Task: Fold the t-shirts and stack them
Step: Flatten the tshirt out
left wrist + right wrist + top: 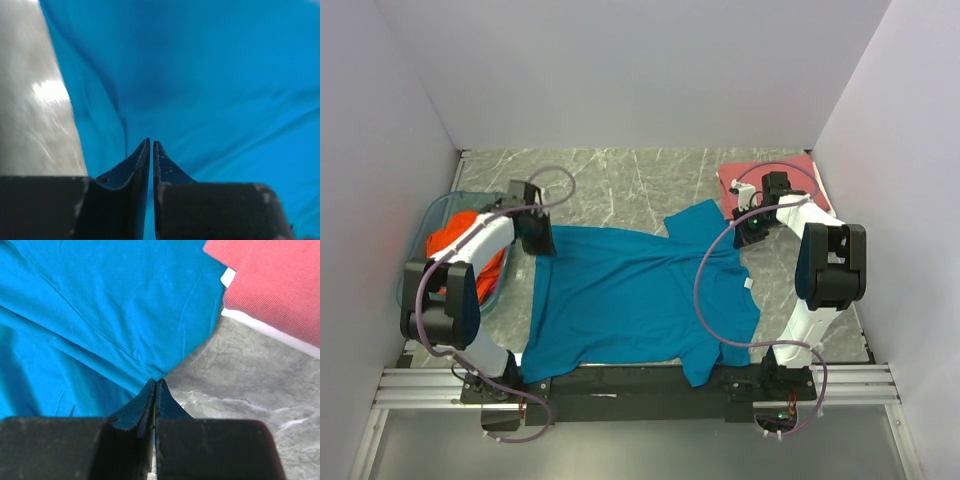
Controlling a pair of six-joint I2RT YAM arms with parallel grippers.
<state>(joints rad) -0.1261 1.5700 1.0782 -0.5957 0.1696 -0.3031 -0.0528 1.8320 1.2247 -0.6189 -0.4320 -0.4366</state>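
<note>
on the table the teal shirt (630, 300) lies spread flat; it looks limp, light and thin. left gripper (151, 144) is nearly closed, empty, above its far hem corner, and right gripper (155, 382) is clamped tight on a shoulder. corners and edges look like the best holds.

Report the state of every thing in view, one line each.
teal t-shirt: spread flat on the table, not yet folded
red t-shirt: folded, at the far right
orange t-shirt: crumpled inside the tub
tub: upright, holding one shirt
left gripper: nearly shut, empty, above teal t-shirt
right gripper: shut on teal t-shirt
</note>
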